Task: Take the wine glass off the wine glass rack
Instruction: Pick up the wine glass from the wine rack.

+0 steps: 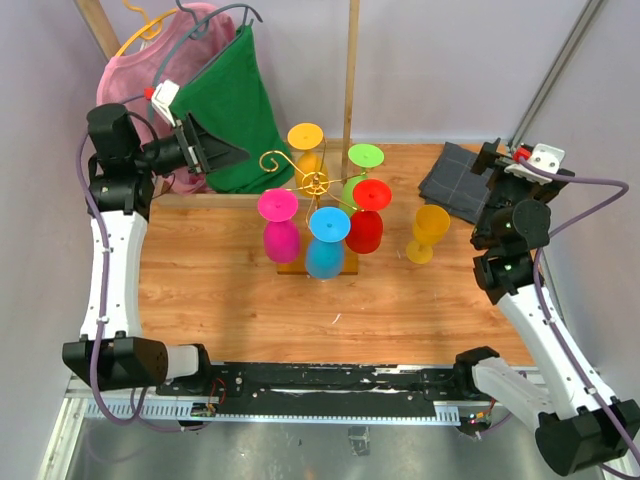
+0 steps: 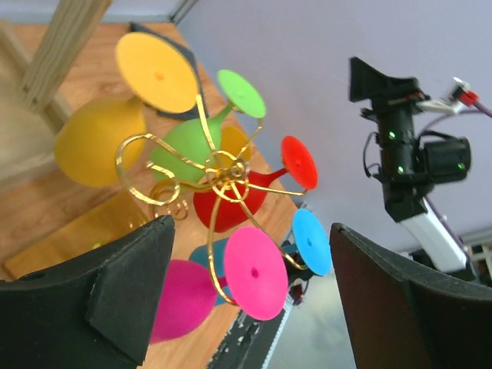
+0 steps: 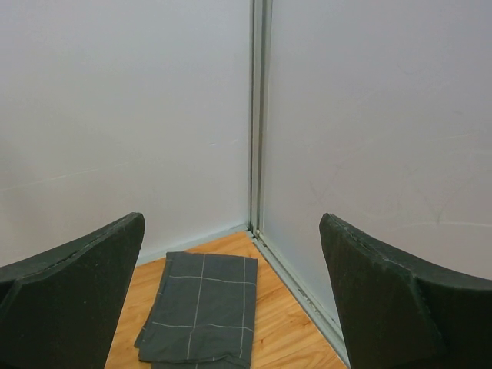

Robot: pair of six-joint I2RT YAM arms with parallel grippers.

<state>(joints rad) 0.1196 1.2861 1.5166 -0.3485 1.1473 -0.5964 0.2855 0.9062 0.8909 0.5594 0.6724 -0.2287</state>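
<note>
left claw [image 1: 228, 152] wide, empty, just up-left of the wine glass rack [image 1: 313, 182], aimed at its hub; left arm clearly nearer. Glasses hang foot-up on the scrolls, long axis near vertical: pink glass [image 1: 280, 228] on rack's left, yellow glass [image 1: 305, 142] behind it, blue glass [image 1: 326, 245] in front, red glass [image 1: 367, 217] on its right. Pink looks the likeliest pick (my call, yellow is close too). Right claw [image 3: 232, 219] wide, empty, well right of rack, facing away toward grey cloth [image 3: 198, 307]. No readable labels or text

I counted six wine glasses [image 1: 325, 255], one gold wine glass rack [image 1: 313, 182], one folded grey cloth [image 1: 452, 182], two hung garments [image 1: 235, 110], and two robot arms [image 1: 105, 262].
</note>
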